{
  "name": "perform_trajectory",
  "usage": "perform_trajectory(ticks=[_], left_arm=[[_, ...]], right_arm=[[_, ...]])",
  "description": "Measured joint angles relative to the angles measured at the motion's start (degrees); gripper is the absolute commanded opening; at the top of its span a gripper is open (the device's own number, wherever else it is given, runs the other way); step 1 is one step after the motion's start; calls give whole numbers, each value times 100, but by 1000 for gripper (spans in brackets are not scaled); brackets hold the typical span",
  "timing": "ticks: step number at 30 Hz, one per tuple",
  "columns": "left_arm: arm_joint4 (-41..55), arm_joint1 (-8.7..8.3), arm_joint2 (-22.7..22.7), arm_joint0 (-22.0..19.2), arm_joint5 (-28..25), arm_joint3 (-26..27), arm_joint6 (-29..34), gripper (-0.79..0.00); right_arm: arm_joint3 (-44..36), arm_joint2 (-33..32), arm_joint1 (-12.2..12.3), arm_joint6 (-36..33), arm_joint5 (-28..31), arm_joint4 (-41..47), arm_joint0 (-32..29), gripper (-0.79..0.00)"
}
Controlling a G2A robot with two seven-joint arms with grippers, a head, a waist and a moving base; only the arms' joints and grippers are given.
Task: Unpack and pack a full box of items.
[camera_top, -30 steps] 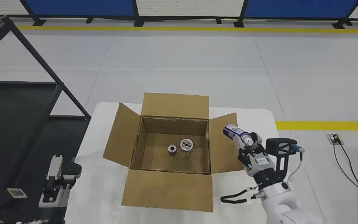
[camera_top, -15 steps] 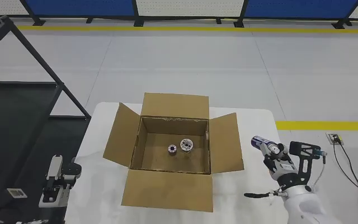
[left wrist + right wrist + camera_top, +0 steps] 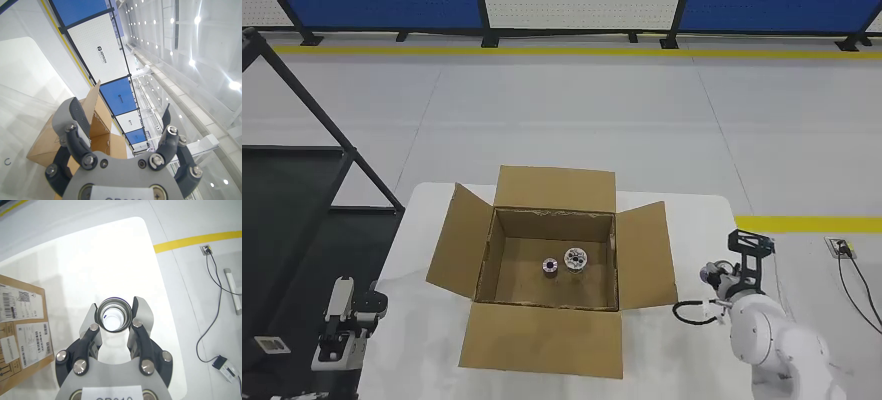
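An open cardboard box [image 3: 552, 330] stands in the middle of the white table [image 3: 697, 215]. Two small round metal items [image 3: 550, 266] [image 3: 575, 260] lie on its floor. My right gripper [image 3: 114, 303] is shut on a metal spray can [image 3: 114, 315] with a purple label, held upright over bare table to the right of the box's right flap [image 3: 22, 323]. Whether the can touches the table I cannot tell. From above, the right gripper [image 3: 714, 274] sits just off that flap. My left gripper [image 3: 120, 106] is open with nothing in it, high beside the table's left side, pointing up past the box [image 3: 105, 132].
The left arm [image 3: 342, 330] is off the table's left edge near a black frame [image 3: 332, 140]. Right of the table, a cable [image 3: 213, 272] and a small device [image 3: 226, 369] lie on the floor. Bare tabletop lies right of the box.
The right arm carried the can from above the box's right flap out to the right and lower, now over bare table. The left arm has not moved.
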State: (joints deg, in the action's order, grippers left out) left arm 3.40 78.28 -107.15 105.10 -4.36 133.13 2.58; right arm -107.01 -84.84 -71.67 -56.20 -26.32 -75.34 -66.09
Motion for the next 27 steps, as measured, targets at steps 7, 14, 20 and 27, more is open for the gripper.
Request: perform_trajectory(ticks=[7, 14, 20, 27], left_arm=[[0, 0, 0, 0, 0, 0, 0, 0], [0, 0, 0, 0, 0, 0, 0, 0], [0, 0, 0, 0, 0, 0, 0, 0], [0, 0, 0, 0, 0, 0, 0, 0]], right_arm=[[685, 179, -35, -299, 108, -93, 517, -785], [1301, 188, -68, -86, 210, 74, 788, -785], [1664, 216, -90, 71, 273, 136, 892, -785], [1868, 260, -115, 192, 359, 227, 964, -671]])
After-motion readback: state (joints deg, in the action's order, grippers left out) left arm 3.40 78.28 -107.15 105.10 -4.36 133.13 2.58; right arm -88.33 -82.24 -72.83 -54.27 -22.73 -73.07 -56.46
